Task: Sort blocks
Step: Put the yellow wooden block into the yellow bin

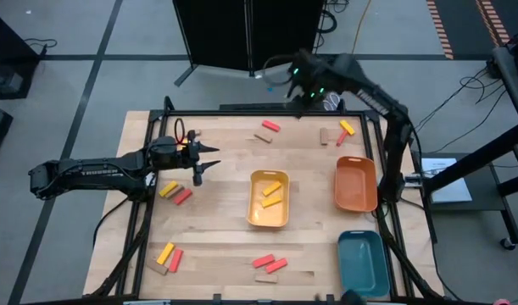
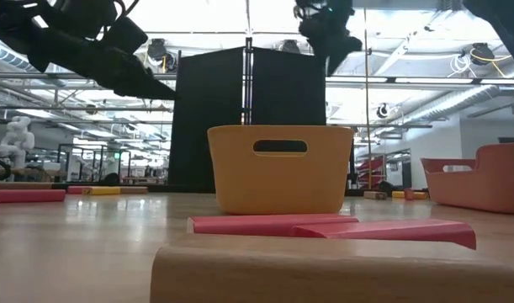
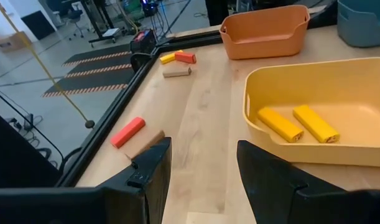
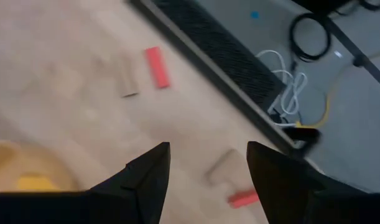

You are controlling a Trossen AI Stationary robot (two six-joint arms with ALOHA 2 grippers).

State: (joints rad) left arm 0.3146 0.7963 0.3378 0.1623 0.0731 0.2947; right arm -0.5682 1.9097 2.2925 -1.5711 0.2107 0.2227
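Note:
Small yellow, red and tan blocks lie scattered flat on the wooden table. Two yellow blocks (image 1: 271, 195) rest in the yellow tray (image 1: 253, 207). My left gripper (image 1: 203, 163) (image 3: 202, 168) hovers open over the table's left part, left of the yellow tray (image 3: 252, 118), above bare table. My right gripper (image 1: 303, 97) (image 4: 208, 168) is open, high above the far edge. A red block (image 4: 157, 66) and a tan block (image 4: 129, 84) lie below it.
An orange tray (image 1: 356, 184) stands at the right edge and a teal tray (image 1: 363, 261) at the near right corner. Block groups lie at the far edge (image 1: 343, 131), the left side (image 1: 175, 192), the near left (image 1: 167, 257) and the near middle (image 1: 270, 265). A black frame (image 1: 242, 110) rims the table.

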